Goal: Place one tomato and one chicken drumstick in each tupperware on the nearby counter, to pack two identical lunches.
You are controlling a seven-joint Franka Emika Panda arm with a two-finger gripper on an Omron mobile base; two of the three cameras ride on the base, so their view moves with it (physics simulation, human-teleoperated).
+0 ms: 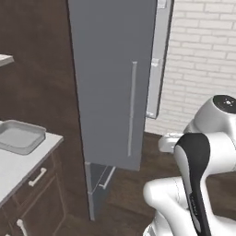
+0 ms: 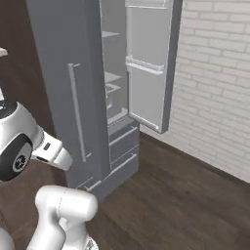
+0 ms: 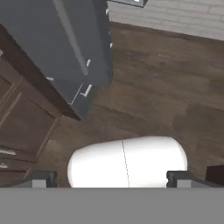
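Grey fridge (image 2: 73, 88) centre frame, right door (image 2: 149, 63) swung open for access. Your tool (image 3: 111, 178) at bottom edge of hand view, jaws spread wide, empty. Tupperware (image 1: 19, 136) on bench (image 1: 18, 166), left edge, awaiting food.

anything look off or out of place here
The fridge has one door standing wide open toward the brick wall, baring its shelves; no food is visible on them. Otherwise nothing looks spilled or broken: a tupperware sits level and empty on the counter.
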